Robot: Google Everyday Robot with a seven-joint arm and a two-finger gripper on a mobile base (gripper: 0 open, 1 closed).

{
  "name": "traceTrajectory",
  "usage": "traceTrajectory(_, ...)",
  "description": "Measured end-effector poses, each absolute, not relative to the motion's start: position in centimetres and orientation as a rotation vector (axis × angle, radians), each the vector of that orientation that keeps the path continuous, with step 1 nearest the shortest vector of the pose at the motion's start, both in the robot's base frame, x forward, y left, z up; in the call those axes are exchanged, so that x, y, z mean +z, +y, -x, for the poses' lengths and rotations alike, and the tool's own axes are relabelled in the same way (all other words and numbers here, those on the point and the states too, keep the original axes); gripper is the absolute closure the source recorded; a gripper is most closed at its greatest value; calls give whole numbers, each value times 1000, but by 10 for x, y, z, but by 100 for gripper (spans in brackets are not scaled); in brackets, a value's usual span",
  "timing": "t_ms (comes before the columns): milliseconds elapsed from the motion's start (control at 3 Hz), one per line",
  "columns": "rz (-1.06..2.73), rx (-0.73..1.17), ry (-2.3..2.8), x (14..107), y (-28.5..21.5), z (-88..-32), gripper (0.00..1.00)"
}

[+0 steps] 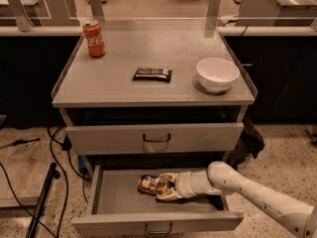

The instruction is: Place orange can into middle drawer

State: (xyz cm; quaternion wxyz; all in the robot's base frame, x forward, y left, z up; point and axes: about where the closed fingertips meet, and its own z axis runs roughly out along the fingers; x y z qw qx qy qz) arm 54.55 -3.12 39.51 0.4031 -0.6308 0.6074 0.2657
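The orange can (150, 184) lies on its side on the floor of the open drawer (119, 202), the lowest one of the cabinet. My gripper (166, 186) reaches into the drawer from the right. Its pale fingers (168, 177) lie around the right end of the can, one above and one below it. The white arm (247, 187) runs off to the lower right.
The cabinet top (124, 88) holds a red cola can (93, 38) at back left, a dark snack bar (152, 74) in the middle and a white bowl (217, 74) at right. A taller drawer (156, 138) above is closed. Cables (54, 152) and a dark pole (42, 200) lie at left.
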Motion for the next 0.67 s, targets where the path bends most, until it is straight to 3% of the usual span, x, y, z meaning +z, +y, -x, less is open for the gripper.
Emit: traceTrajectory(667,1595,700,1555,375,-23,-550,100)
